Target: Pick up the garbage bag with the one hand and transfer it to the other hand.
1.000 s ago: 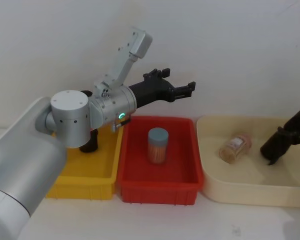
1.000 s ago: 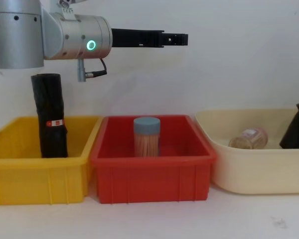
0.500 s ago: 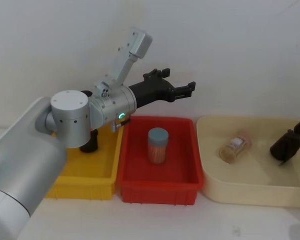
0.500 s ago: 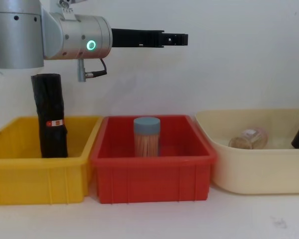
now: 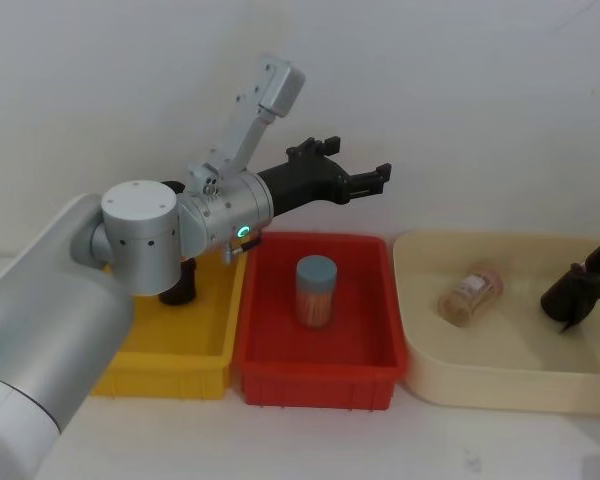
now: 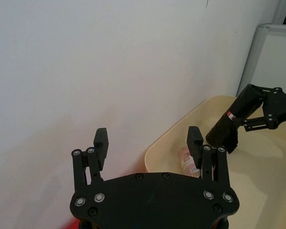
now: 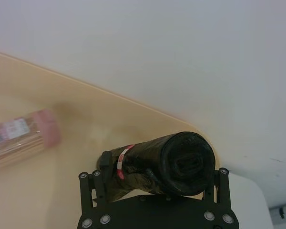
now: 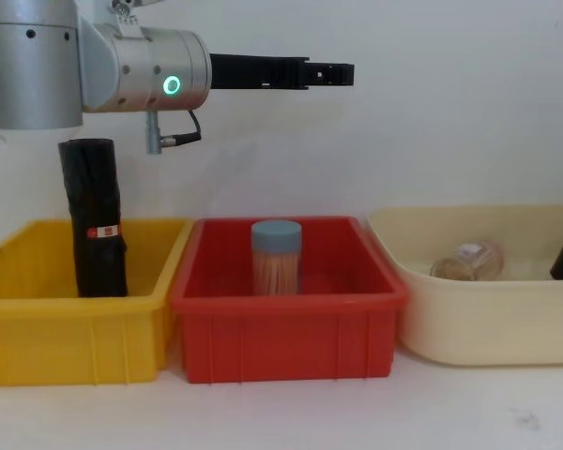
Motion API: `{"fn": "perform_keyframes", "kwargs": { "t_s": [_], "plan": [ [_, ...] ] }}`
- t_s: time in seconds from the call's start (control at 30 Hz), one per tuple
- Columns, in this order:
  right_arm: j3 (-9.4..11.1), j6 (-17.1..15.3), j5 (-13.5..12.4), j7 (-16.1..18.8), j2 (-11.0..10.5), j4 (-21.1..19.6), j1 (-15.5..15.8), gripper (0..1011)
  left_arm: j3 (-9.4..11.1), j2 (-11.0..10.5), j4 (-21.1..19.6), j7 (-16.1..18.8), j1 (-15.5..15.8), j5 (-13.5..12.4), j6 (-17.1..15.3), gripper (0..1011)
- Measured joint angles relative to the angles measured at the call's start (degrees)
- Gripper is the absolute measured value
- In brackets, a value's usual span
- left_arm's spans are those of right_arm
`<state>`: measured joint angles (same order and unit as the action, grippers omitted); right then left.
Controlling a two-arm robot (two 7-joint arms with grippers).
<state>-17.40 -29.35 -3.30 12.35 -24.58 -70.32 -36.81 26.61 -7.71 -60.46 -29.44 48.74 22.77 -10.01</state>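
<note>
Leftmost, a yellow bin (image 8: pixel 70 328) holds a second black roll (image 8: pixel 94 220) standing upright. Above and just right of it, the left gripper (image 5: pixel 365 180), on the arm with a green ring light (image 8: pixel 172 85), hangs high over the far edge of the red bin (image 8: pixel 286 333), its fingers (image 6: pixel 101 143) spread apart and empty. A blue-lidded jar (image 5: pixel 316 290) stands in the red bin. Farther right, a cream tub (image 5: pixel 500 385) has a small jar (image 5: pixel 470 295) lying on its side. At the tub's right end the right gripper (image 7: pixel 155 179) is open around the garbage bag (image 7: pixel 169 164), which is tilted in the tub.
</note>
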Motion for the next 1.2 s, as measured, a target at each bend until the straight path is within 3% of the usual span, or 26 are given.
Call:
{"fn": "perform_keyframes", "kwargs": {
  "t_s": [0.4, 0.83, 1.2],
  "plan": [
    [1.3, -0.6, -2.0, 3.9, -1.9, -6.2, 3.6, 1001, 0.0, 0.0, 0.0, 0.0, 0.0, 0.0, 0.0, 1001],
    [3.7, -1.2, -3.2, 5.4, -3.6, -11.6, 6.9, 1002, 0.0, 0.0, 0.0, 0.0, 0.0, 0.0, 0.0, 1001],
    [5.6, 0.3, -4.4, 7.1, -4.2, -14.8, 8.9, 1001, 0.0, 0.0, 0.0, 0.0, 0.0, 0.0, 0.0, 1001]
  ]
}}
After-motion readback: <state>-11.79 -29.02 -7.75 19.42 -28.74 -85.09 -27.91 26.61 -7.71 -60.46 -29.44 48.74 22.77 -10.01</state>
